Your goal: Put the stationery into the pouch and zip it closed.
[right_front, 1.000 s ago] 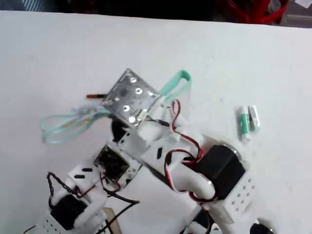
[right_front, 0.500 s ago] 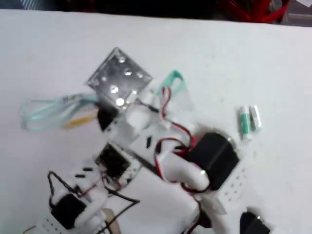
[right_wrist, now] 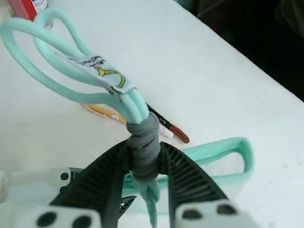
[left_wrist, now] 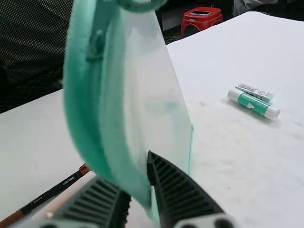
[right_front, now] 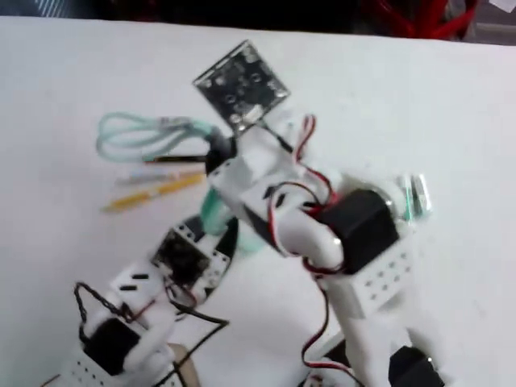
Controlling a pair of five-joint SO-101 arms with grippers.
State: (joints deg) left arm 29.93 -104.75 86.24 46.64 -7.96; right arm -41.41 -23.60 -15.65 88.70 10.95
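1. Movement since the earlier frames: the right arm has swung up and away across the surface (right_front: 97, 64), carrying the mint cord loops (right_wrist: 135, 107) with it. The pencils that lay under the arm are now exposed.
2. Surface: white, carrying the pencils, glue stick and small green-and-white item.
3. Pouch (left_wrist: 137, 95): translucent with a mint-green edge. It is lifted on edge near the middle of the surface, between the two arms and partly beneath the right arm in the high view.
4. Left tool (left_wrist: 137, 178): narrow, its ribbed black fingers pinched on the pouch's lower edge.
5. Right tool (right_wrist: 145, 152): narrow, clamped on the grey toggle (right_wrist: 145, 142) that gathers the cords. The loops fan out beyond the fingertips, off the surface.
6. Label tag (right_wrist: 102, 71): white, fixed to the cords just past the toggle.
7. Yellow pencil (right_front: 157, 192): flat on the surface, below the loops in the high view and outside the pouch.
8. Dark pencil (right_wrist: 164, 126): has a red-brown end, lies near the yellow one with a white one between them, and is also outside the pouch.
9. Glue stick (left_wrist: 254, 105): green and white, lying flat well apart from the pouch, towards the right arm's side.
10. Small green-and-white item (left_wrist: 254, 90): lies alongside the glue stick; whether they touch cannot be determined.
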